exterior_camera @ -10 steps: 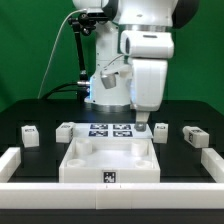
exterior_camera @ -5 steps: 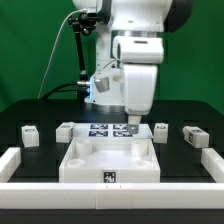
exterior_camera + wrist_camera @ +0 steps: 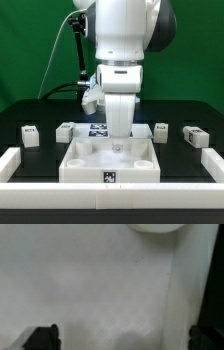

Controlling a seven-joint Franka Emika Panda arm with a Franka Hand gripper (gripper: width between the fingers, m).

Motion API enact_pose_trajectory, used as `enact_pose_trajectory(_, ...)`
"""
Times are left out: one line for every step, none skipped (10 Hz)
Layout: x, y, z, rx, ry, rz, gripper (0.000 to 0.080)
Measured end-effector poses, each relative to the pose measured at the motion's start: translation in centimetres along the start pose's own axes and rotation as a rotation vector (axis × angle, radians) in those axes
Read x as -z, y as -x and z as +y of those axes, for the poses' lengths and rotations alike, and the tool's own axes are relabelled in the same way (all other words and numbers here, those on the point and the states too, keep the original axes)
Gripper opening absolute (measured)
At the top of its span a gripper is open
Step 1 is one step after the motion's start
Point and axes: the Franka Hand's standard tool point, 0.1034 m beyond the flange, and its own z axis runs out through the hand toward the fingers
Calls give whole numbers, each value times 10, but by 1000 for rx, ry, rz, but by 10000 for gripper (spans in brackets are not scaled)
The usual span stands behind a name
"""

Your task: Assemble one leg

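Several small white legs with marker tags stand on the black table: two at the exterior view's left [image 3: 30,134] [image 3: 66,131] and two at its right [image 3: 160,131] [image 3: 193,134]. My gripper [image 3: 118,144] hangs low over the back wall of the large white tray [image 3: 75,165], mostly hidden by the wrist body. In the wrist view the tray's flat white floor [image 3: 100,280] fills the picture, with a round feature [image 3: 155,227] at the edge. My gripper [image 3: 125,337] shows two dark fingertips [image 3: 42,337] wide apart with the tray's wall between them. It touches no leg.
The marker board [image 3: 98,128] lies behind the tray, partly hidden by the arm. A low white wall [image 3: 20,160] runs round the front and sides of the table. A cable hangs at the back left.
The arm has swung from the exterior view's right toward the left. It now hangs over the tray's back wall instead of near the right-hand leg.
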Motion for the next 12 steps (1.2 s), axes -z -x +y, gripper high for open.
enact_pose_trajectory(0,0,0,-1,1,0,650)
enact_pose_trajectory(0,0,0,-3,1,0,650)
enact_pose_trajectory(0,-1,0,-6,1,0,650)
enact_pose_trajectory(0,-2,0,-5,1,0,650)
enact_pose_trajectory(0,-2,0,-6,1,0,650)
enact_pose_trajectory(1,-3,0,-26,3,-1,650)
enact_pose_trajectory(8,-6,1,-56,4,-6,650)
enact_pose_trajectory(19,-10,1,-84,11,-13,650)
enact_pose_trajectory(25,-13,-5,-116,14,-16,650)
enact_pose_trajectory(20,-13,-12,-118,3,-15,650)
enact_pose_trajectory(14,-14,-15,-121,-8,-12,650)
enact_pose_trajectory(4,-13,-18,-124,-23,-9,650)
